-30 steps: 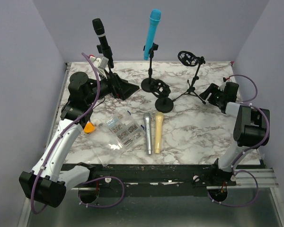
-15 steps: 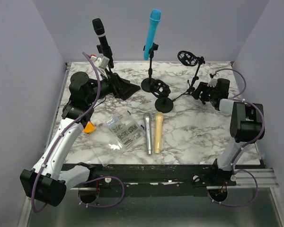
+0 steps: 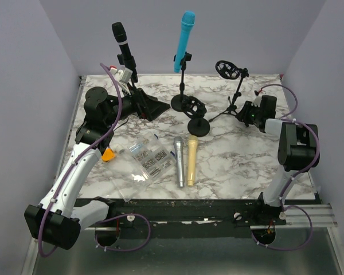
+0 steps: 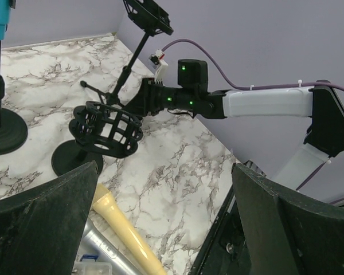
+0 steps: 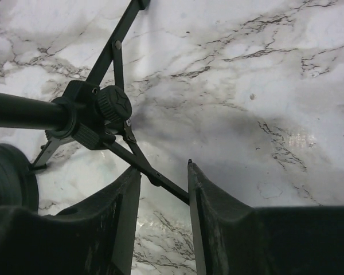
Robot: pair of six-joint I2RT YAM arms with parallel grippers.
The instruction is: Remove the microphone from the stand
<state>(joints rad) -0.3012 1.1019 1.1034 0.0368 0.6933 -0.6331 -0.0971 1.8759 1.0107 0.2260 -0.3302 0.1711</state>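
Four microphones (image 3: 186,34), four stands (image 3: 183,86) — left pincer (image 4: 165,169) wide, right pincer (image 5: 164,167) narrow astride a tripod leg (image 5: 155,177).

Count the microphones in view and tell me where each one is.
4. Black microphone upright at back left; blue microphone upright at back centre; silver microphone and gold microphone lying side by side in the middle. I see none hidden.

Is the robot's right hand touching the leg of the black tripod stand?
Cannot tell. In the right wrist view the tripod leg crosses inside the right hand and vanishes behind one finger, but neither contact nor a clear gap shows plainly.
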